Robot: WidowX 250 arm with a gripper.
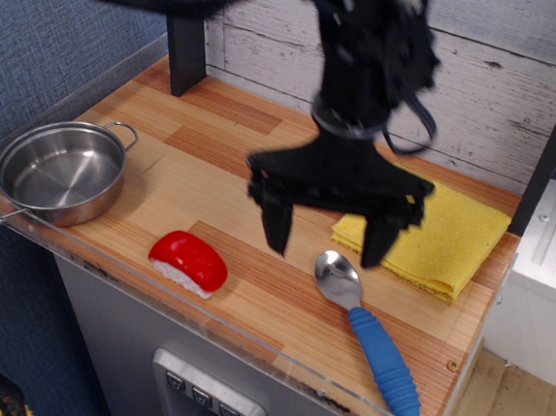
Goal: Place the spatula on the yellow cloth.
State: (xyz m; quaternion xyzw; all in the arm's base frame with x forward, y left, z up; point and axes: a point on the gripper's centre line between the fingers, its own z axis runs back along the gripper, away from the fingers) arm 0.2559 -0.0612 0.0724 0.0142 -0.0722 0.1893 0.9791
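The spatula lies on the wooden counter near the front right, its shiny metal bowl toward the back left and its ribbed blue handle toward the front right corner. The folded yellow cloth lies flat just behind it, partly hidden by my arm. My gripper is open and empty, its two black fingers pointing down, hovering just above and to the back left of the spatula's bowl. One finger is left of the bowl, the other overlaps the cloth's front edge in the view.
A red-and-white sushi-shaped toy lies at the front middle. A steel pot stands at the left end. A clear plastic lip runs along the counter's front edge. A plank wall and a dark post stand behind.
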